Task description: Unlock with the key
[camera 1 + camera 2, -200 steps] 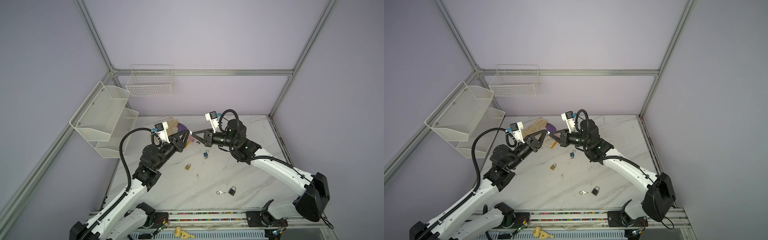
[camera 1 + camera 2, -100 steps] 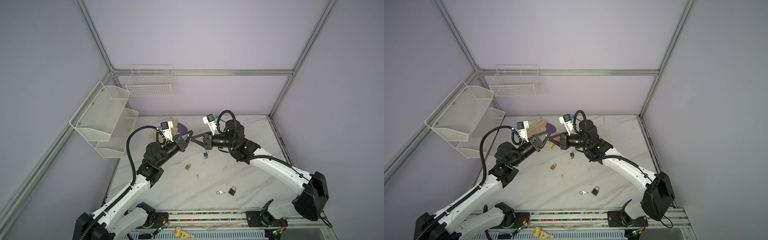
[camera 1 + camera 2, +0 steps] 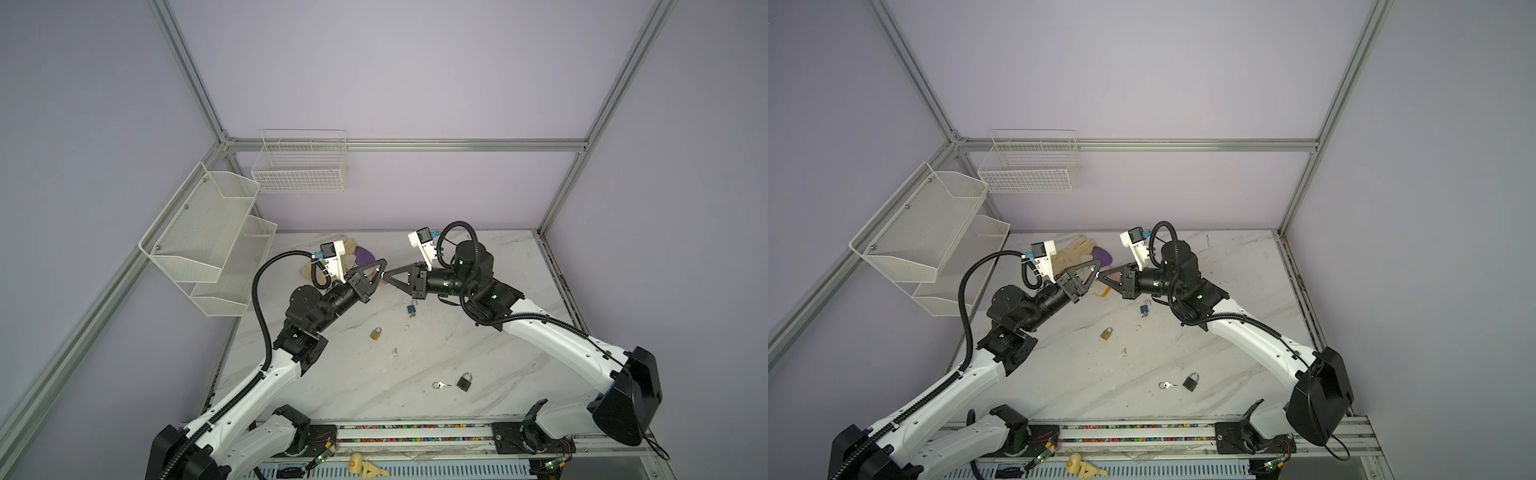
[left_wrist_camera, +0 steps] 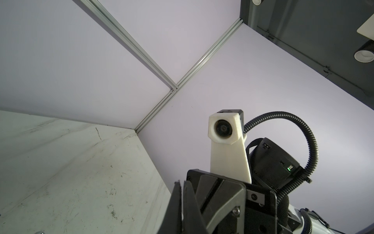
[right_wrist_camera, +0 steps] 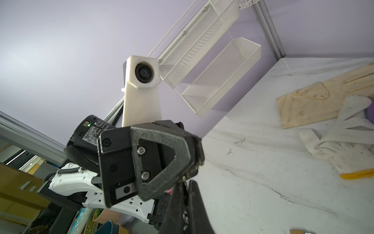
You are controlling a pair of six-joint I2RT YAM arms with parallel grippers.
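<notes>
The left claw (image 3: pixel 382 264) and right claw (image 3: pixel 387 275) meet tip to tip above the table (image 3: pixel 498 353), both pinched shut; whether anything is caught between them I cannot tell. A blue padlock (image 3: pixel 411 309) lies below the right one, a brass padlock (image 3: pixel 375 333) nearer the front, and the key (image 3: pixel 440 385) well apart, beside a black padlock (image 3: pixel 464 382).

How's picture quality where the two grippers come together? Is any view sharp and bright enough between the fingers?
In both top views the light is even and soft, no glare, but where left gripper nears right gripper is too small to resolve. Right wrist view: sharp on the left gripper, its own fingers a dark, close silhouette. Left wrist view: own fingers equally dark.
</notes>
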